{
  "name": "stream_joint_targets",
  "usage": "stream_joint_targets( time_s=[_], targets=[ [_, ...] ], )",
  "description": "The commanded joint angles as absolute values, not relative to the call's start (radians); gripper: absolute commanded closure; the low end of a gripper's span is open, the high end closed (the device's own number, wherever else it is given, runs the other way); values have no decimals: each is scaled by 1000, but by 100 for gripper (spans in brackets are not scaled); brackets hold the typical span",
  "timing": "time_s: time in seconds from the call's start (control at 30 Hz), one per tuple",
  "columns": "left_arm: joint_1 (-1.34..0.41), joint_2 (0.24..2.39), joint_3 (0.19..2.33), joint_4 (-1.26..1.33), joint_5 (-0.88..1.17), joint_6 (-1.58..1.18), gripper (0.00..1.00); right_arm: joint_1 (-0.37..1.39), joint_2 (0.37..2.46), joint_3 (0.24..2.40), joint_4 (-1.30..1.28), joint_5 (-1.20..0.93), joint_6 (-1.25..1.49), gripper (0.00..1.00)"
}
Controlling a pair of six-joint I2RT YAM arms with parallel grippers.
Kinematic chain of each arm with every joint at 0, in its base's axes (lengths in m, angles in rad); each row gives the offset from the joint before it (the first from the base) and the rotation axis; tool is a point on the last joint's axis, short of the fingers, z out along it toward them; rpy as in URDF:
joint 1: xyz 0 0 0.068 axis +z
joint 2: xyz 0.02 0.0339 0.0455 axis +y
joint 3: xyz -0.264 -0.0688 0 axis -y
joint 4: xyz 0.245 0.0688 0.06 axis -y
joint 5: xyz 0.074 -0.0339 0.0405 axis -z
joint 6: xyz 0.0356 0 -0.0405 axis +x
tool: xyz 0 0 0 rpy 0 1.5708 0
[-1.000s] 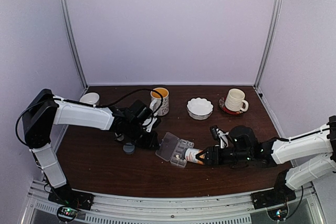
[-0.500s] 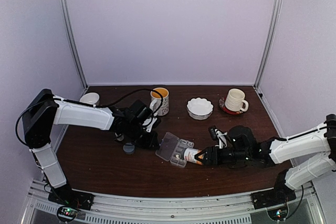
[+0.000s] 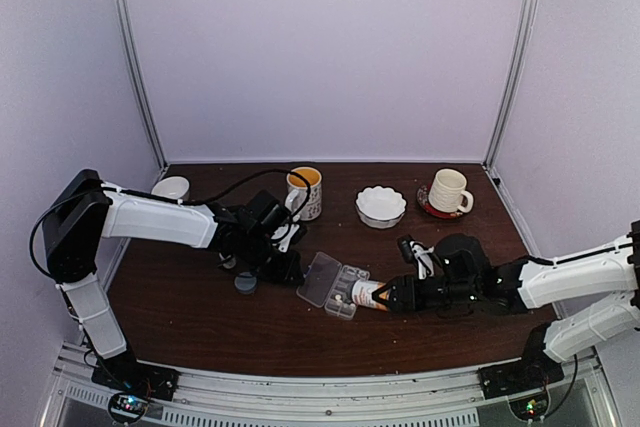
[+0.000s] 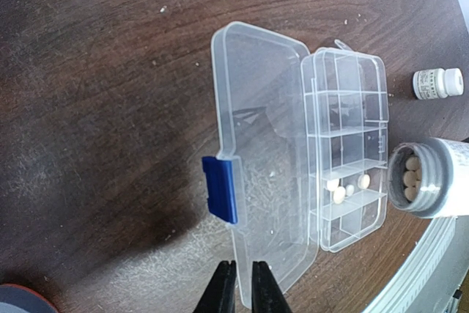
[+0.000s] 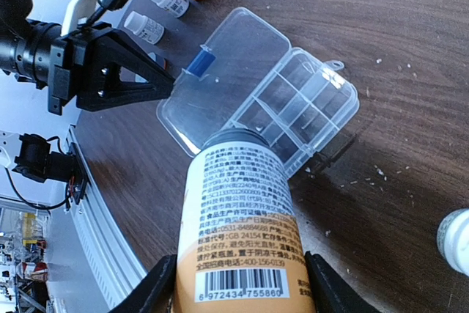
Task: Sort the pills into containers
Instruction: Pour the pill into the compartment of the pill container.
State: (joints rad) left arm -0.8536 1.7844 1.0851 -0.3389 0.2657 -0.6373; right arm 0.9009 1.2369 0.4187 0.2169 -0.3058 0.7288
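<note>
- Pouring, not pinching, is judged the way to move the pills (image 4: 364, 180): they are tiny, light and hard, and likely to roll or bounce off stiff plastic
- A few whitish pills are seen in one compartment (image 4: 374, 170) of the clear organizer box (image 4: 344, 108), ahead and to the right of the left gripper's fingertips; more are packed in the mouth of the pill bottle (image 4: 429, 177), just beside that compartment
- The right gripper (image 5: 238, 295) is spread around the bottle's labelled barrel and clamped on it, with the mouth pointing away from the fingers toward the box's near edge
- The left gripper (image 4: 239, 289) has its fingers drawn almost together with nothing seen between them; the open lid (image 4: 260, 144) lies just beyond the tips and the blue latch (image 4: 220, 189) straight ahead; whether the lid is touched cannot be told
- The box is judged light, thin-walled and apt to skid on the wooden table (image 4: 110, 71) if nudged, so it would best be steadied at the lid's rim or latch, not at the compartment walls
- The bottle is judged stiff and smooth; the mid-barrel hold looks sound, and a slight tilt could release several pills at once
</note>
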Motion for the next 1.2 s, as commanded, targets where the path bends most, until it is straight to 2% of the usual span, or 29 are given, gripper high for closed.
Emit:
stream_joint_targets(
  time_s=[0.0, 0.13, 0.27, 0.4, 0.7, 1.03, 1.17],
  targets=[
    [-854, 1793, 1103, -328, 270, -624, 88, 900, 1164, 462, 243, -318, 718, 100],
    [-854, 1793, 1101, -328, 270, -624, 88, 899, 1132, 422, 268, -312, 731, 100],
    [-854, 1794, 1103, -327, 269, -622, 88, 899, 1210, 399, 255, -328, 736, 100],
    [-854, 1794, 1106, -328, 271, -623, 88, 901, 1269, 416, 184, -321, 719, 100],
    [-854, 1796, 1107, -327, 273, -624, 88, 900, 1235, 495, 91, -295, 670, 100],
    [-854, 1796, 1108, -327, 272, -621, 88, 900, 1139, 468, 201, -331, 713, 100],
    [-854, 1797, 1109, -327, 272, -620, 88, 900, 1203, 434, 210, -336, 725, 100]
  ],
)
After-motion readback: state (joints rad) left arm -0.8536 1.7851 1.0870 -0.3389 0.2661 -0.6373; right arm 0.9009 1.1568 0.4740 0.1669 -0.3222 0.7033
